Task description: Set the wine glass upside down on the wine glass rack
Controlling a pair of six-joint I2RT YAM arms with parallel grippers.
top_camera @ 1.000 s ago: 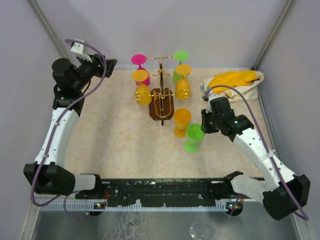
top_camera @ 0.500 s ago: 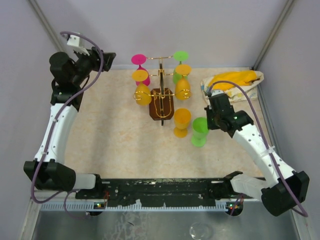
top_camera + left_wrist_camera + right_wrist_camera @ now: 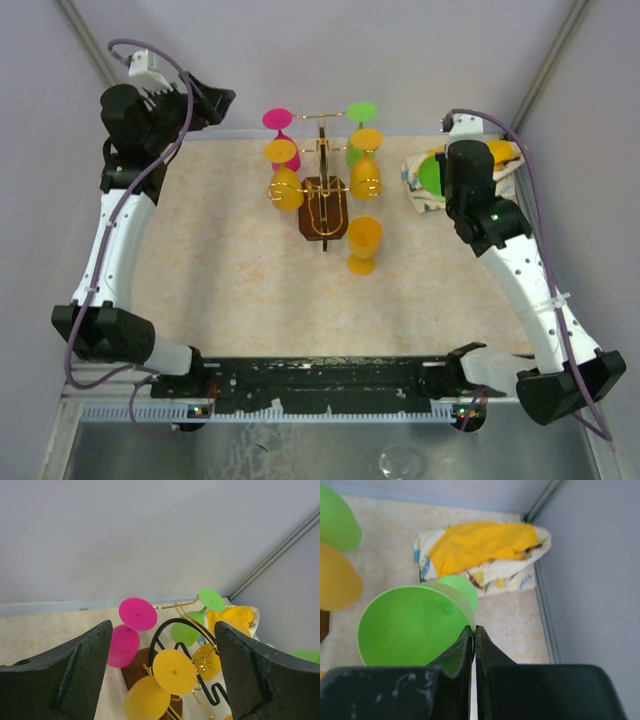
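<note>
Just now you lifted the green glass (image 3: 412,625) off the table (image 3: 230,270), right claw (image 3: 473,630) clenched on its rim, well apart from the rack (image 3: 323,190), not yet hung; left claw (image 3: 163,627) gaped released.

top view: right arm (image 3: 510,260) hides most of green wine glass (image 3: 431,174). left wrist view: wine glass rack (image 3: 133,670) cut by lower edge.

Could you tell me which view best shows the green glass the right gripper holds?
Right wrist: the green glass fills it, rim pinched by the right gripper. Top external shows a green patch; left wrist, a sliver.
</note>
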